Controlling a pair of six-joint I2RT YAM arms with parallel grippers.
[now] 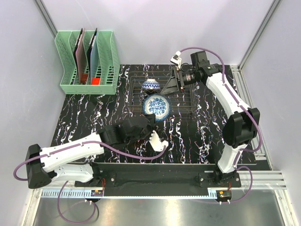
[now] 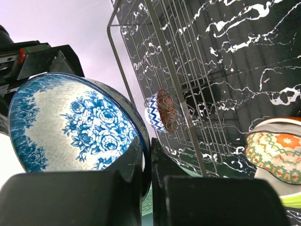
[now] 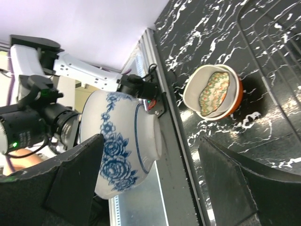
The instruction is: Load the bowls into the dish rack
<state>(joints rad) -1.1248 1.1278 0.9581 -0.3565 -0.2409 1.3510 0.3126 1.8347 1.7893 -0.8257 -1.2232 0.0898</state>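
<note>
Left arm: held well above the desk, stretched from the near-left corner toward the middle of the desk (image 1: 80,122)

Left hand (image 1: 151,118): clamped on the rim of the flowered bowl (image 1: 156,106)

Flowered bowl: held tipped up in the air, well above the rack (image 1: 184,101)

Right arm: comes over from the right and reaches out high above the rack

Right hand (image 3: 150,146): fingers spread wide, gripping nothing

Second bowl (image 1: 150,85): blue and white, on its side in the rack, well below the right hand

Orange bowl (image 3: 214,92): out on the desk near the left hand; the lime green bowl (image 2: 292,200) shows just an edge under it

Desk: black with white marbling

Room: pale walls, green slotted holder (image 1: 87,59) back left
</note>
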